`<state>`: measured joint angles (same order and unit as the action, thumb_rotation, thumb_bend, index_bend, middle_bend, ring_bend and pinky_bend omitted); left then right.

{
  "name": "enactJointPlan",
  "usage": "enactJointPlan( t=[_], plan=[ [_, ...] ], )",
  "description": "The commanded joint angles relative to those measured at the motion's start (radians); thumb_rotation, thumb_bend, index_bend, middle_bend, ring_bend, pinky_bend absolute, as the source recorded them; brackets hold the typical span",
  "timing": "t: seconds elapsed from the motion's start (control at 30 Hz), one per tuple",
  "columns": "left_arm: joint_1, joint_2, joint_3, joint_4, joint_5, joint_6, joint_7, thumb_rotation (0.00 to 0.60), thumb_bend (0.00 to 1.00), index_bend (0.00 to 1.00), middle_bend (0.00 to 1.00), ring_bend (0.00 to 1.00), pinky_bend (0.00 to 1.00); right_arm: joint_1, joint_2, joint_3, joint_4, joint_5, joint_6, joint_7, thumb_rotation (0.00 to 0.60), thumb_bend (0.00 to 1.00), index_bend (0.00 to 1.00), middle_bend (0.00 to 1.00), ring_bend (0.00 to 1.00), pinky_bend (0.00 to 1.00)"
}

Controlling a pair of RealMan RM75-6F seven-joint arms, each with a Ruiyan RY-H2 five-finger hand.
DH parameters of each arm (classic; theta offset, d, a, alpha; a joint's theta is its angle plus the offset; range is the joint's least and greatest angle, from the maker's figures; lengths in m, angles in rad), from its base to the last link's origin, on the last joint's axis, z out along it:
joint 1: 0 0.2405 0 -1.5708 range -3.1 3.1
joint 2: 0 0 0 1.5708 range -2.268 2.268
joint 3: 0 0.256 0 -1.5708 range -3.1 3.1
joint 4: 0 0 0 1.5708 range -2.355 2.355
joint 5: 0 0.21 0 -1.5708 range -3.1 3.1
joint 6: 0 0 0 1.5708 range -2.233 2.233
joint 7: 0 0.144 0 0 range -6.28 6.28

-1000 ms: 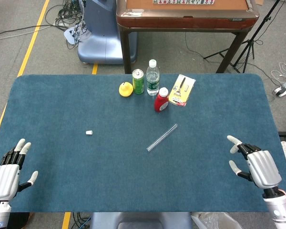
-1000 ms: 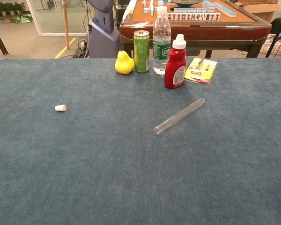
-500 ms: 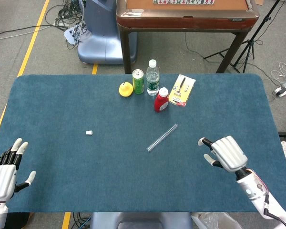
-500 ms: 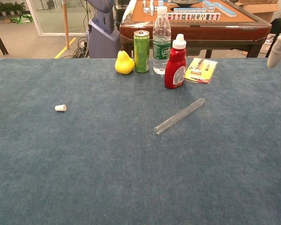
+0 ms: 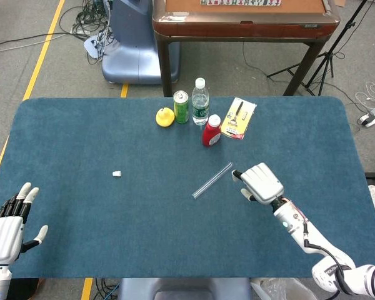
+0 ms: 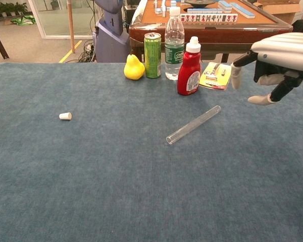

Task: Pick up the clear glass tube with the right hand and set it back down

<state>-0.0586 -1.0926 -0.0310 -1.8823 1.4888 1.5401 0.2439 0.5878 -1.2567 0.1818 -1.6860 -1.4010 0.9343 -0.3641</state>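
The clear glass tube (image 5: 212, 180) (image 6: 193, 124) lies diagonally on the blue table cloth, near the middle. My right hand (image 5: 260, 183) (image 6: 278, 63) hovers above the cloth just right of the tube's far end, fingers apart and holding nothing. It does not touch the tube. My left hand (image 5: 6, 228) is held open above the table's near left corner, far from the tube; the chest view does not show it.
At the back stand a yellow pear (image 5: 165, 117), a green can (image 5: 181, 106), a water bottle (image 5: 200, 101), a red sauce bottle (image 5: 212, 130) and a yellow packet (image 5: 239, 117). A small white stopper (image 5: 117, 174) lies left of centre. A wooden table (image 5: 244, 15) stands beyond.
My right hand has travelled left from the table's right edge toward the tube and come down into the chest view. The tube has not moved. The left hand shifted only slightly.
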Motion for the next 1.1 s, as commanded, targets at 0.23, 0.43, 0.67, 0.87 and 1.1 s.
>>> enactJointPlan(
  t=[0.23, 0.43, 0.67, 0.87, 1.1],
  plan=[
    [0.005, -0.002, 0.000, 0.011, -0.006, -0.001, -0.011, 0.600, 0.28, 0.00, 0.00, 0.08, 0.11, 0.106, -0.137, 0.011, 0.150, 0.091, -0.097, -0.050, 0.600, 0.29, 0.46, 1.00, 1.00, 1.00],
    [0.010, -0.001, 0.003, 0.021, -0.019, -0.009, -0.027, 0.600, 0.28, 0.00, 0.00, 0.08, 0.11, 0.171, -0.223, 0.012, 0.247, 0.151, -0.154, -0.075, 0.600, 0.29, 0.46, 1.00, 1.00, 1.00],
    [0.012, -0.007, 0.001, 0.034, -0.038, -0.019, -0.037, 0.600, 0.28, 0.00, 0.00, 0.08, 0.11, 0.228, -0.300, 0.005, 0.330, 0.196, -0.195, -0.093, 0.600, 0.29, 0.46, 1.00, 1.00, 1.00],
    [0.011, -0.008, -0.001, 0.041, -0.047, -0.027, -0.048, 0.600, 0.28, 0.00, 0.00, 0.08, 0.11, 0.262, -0.344, -0.006, 0.386, 0.224, -0.220, -0.099, 0.600, 0.29, 0.46, 1.00, 1.00, 1.00],
    [0.015, -0.010, 0.000, 0.046, -0.056, -0.031, -0.056, 0.600, 0.28, 0.00, 0.00, 0.08, 0.11, 0.287, -0.376, -0.016, 0.441, 0.257, -0.238, -0.099, 0.600, 0.29, 0.46, 1.00, 1.00, 1.00]
  ],
)
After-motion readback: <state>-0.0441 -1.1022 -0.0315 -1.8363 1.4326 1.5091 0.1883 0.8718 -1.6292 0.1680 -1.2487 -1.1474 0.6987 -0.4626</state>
